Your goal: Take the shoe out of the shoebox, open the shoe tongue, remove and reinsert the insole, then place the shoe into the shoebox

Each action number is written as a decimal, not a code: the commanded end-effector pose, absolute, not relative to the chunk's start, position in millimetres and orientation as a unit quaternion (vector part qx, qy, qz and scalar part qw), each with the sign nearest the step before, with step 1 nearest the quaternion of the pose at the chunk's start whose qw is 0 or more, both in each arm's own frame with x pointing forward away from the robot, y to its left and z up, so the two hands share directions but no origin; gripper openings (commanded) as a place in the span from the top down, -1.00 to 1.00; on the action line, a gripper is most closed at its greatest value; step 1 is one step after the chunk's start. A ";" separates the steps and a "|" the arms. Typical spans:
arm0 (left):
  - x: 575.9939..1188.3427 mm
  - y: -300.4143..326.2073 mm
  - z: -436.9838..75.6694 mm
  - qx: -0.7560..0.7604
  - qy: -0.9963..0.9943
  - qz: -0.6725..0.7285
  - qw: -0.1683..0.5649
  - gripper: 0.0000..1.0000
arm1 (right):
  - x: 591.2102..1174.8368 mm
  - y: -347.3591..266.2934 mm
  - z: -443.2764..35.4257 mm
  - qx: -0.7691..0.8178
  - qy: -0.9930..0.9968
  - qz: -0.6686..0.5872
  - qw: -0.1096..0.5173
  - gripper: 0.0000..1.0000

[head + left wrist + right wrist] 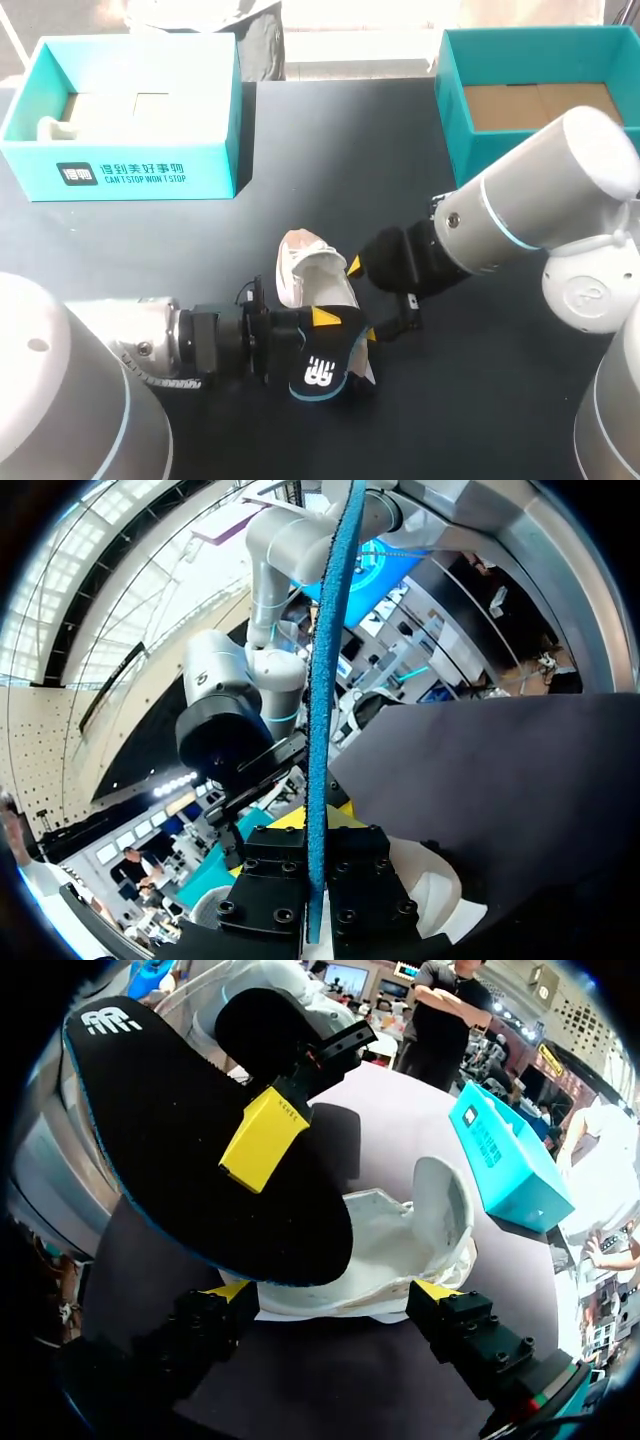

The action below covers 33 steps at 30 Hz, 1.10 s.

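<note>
The black, blue-edged insole (322,372) carries a white logo and is clamped between the closed fingers of my left gripper (317,875), over the near end of the white shoe (315,275) lying on the table (330,170). My right gripper (333,1295) stands wide apart, with both yellow tips along the shoe's right side, one tip half hidden behind the insole. The left shoebox (150,170), dark lettering on its front wall, holds pale packing, while the right shoebox (452,110) shows only its brown floor and is partly cut off by my right arm.
</note>
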<state>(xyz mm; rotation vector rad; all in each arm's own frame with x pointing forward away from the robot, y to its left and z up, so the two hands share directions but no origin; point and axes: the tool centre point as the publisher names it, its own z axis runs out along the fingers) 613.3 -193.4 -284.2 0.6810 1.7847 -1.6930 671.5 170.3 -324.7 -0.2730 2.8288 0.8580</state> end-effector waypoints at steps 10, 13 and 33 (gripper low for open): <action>621.8 -214.6 -299.6 0.244 0.674 -0.636 0.287 1.00 | 670.4 172.1 -327.1 -0.092 0.949 0.288 0.088 -1.00; 623.3 -213.3 -305.3 0.240 0.677 -0.635 0.286 1.00 | 670.4 172.1 -327.1 -0.092 0.949 0.288 0.088 -1.00; 641.2 -199.8 -328.4 0.218 0.694 -0.623 0.287 1.00 | 670.4 172.1 -327.1 -0.092 0.949 0.288 0.088 -1.00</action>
